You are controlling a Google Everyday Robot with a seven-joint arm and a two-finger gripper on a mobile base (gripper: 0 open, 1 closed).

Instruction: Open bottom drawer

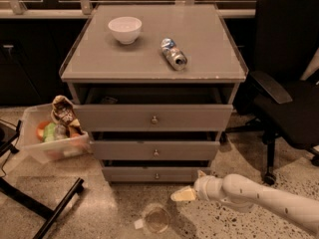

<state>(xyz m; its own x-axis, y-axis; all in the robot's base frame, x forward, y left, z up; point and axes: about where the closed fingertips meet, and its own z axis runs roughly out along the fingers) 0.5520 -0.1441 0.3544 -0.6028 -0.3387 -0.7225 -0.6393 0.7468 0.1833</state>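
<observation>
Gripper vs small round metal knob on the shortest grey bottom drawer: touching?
Apart. Camera view: gripper sits lower right of bottom drawer knob; floor shows between.

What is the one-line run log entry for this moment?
bottom drawer: knob not gripped | gripper: low near floor, lower right of knob in view, apart from it | next: probably reach knob

We see the gripper (191, 190) low in front of the grey cabinet (149, 63), near its bottom drawer (129, 174), w/ a white bowl (124, 29) & a can (173, 54) on top of the cabinet, a clear bin (50, 146) at its left, and a black chair (289, 83) at its right.
</observation>
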